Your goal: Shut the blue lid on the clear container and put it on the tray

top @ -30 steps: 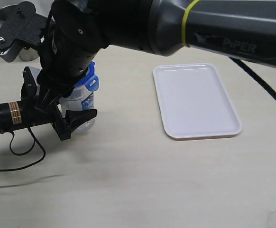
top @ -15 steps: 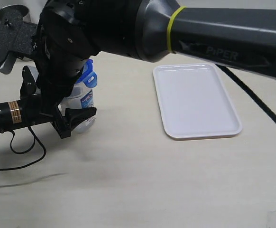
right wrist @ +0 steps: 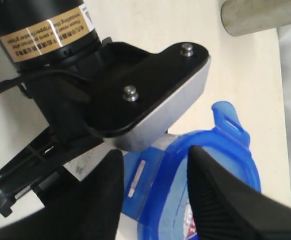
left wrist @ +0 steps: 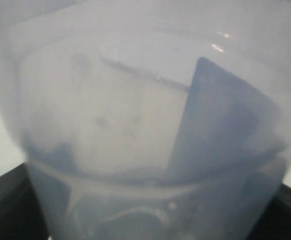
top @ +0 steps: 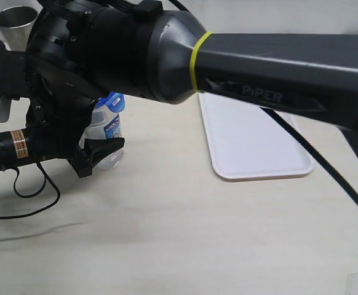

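The clear container (top: 107, 131) stands upright on the table at the left, with the blue lid (top: 112, 102) sitting on its top. My left gripper (top: 100, 149) is shut on the container's lower body; the container's cloudy wall (left wrist: 135, 125) fills the left wrist view. The right arm reaches across from the right and hangs over the container. Its gripper (right wrist: 155, 200) is open, with the lid's rim (right wrist: 225, 150) and one turned-up flap (right wrist: 144, 184) between the fingers. One finger is over the lid's top and the other is outside the rim. The white tray (top: 253, 144) lies to the right.
A grey metal cup (top: 14, 21) stands at the back left, behind the container; its base also shows in the right wrist view (right wrist: 260, 15). A black cable (top: 25, 196) loops on the table below the left arm. The bulky right arm (top: 259, 61) spans the upper scene.
The right arm has swung further left and lower over the container, now hiding most of the lid and the tray's top edge. The left gripper and container have stayed put.
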`<state>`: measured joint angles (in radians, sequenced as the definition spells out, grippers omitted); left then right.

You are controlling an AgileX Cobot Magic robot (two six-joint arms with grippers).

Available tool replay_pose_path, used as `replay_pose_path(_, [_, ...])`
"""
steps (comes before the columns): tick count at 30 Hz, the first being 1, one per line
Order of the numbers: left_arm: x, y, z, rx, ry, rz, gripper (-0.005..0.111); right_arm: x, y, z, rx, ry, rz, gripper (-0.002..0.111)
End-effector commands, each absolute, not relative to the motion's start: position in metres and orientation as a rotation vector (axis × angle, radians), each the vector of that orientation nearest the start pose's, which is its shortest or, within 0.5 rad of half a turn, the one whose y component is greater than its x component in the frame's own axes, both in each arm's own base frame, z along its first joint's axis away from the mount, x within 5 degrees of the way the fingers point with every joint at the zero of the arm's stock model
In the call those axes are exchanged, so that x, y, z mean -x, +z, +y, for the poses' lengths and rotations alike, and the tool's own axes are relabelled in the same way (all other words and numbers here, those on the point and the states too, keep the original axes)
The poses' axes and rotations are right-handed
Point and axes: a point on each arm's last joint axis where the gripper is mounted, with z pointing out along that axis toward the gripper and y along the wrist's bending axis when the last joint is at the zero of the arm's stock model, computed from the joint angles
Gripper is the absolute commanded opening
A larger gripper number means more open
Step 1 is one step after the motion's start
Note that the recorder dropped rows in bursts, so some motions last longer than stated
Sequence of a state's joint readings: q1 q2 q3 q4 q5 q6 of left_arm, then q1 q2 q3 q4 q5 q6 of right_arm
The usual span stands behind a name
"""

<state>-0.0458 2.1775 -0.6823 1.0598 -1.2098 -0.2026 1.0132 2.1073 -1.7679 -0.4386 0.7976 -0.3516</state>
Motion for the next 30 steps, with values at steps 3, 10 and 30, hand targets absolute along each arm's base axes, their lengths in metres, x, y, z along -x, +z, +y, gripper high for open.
replay_pose_path(3, [-0.295,0.065,-0.09,-0.959,-0.78,1.657,0.0,-0.273,0.165,0.362,1.981,-0.424,2.066,0.032])
replay_pose_path(10, [-0.295,0.065,-0.09,-0.959,-0.78,1.657,0.0,-0.277,0.156,0.352,1.968,-0.571,2.045,0.032])
replay_pose_path(30, [-0.295,0.065,-0.09,-0.959,-0.78,1.657,0.0,-0.274,0.16,0.353,2.024,-0.613,1.972,0.044])
